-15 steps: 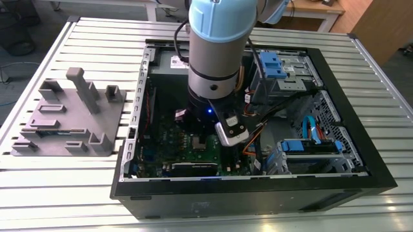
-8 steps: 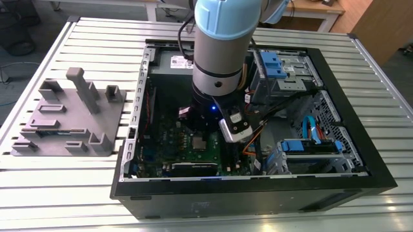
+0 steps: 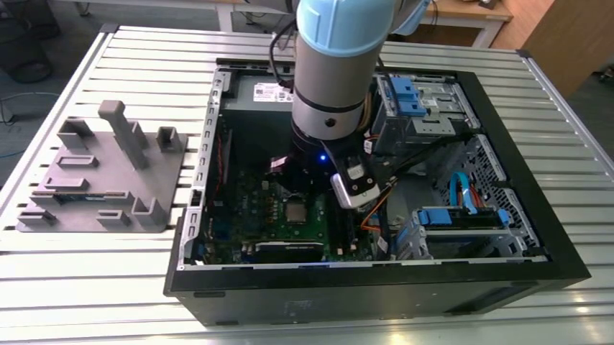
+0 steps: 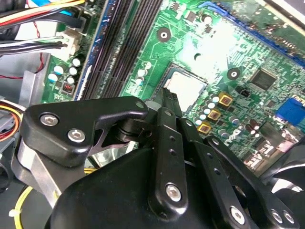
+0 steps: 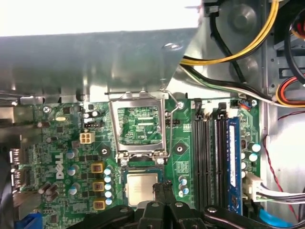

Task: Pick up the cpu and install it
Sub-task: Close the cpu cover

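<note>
On the slatted tabletop [image 3: 96, 277] lies an open black case [image 3: 384, 298], and a grey fixture [image 3: 106, 180] sits just beside it toward the exterior view's left. The arm [image 3: 336, 65] reaches down into the case, over the green motherboard [image 3: 251, 215]. Black memory slots [image 5: 209, 157] run along the board, near the socket. The socket's metal frame [image 5: 137, 100] is swung open, off the socket, so the board shows through its window.

The cpu [image 3: 295, 210] lies flat in the socket, silver top up, and nothing grips it. In the first wrist view the cpu [image 5: 141, 188] lies between the open frame and the fingers [image 5: 157, 192]. The fingers are clenched tip to tip with nothing between them. Their tips overlap the cpu's edge on the side nearer the memory slots. In the second wrist view the fingers [image 4: 169, 101] point at the cpu [image 4: 186, 88] and hang very close over that edge. Whether they touch it I cannot tell.
</note>
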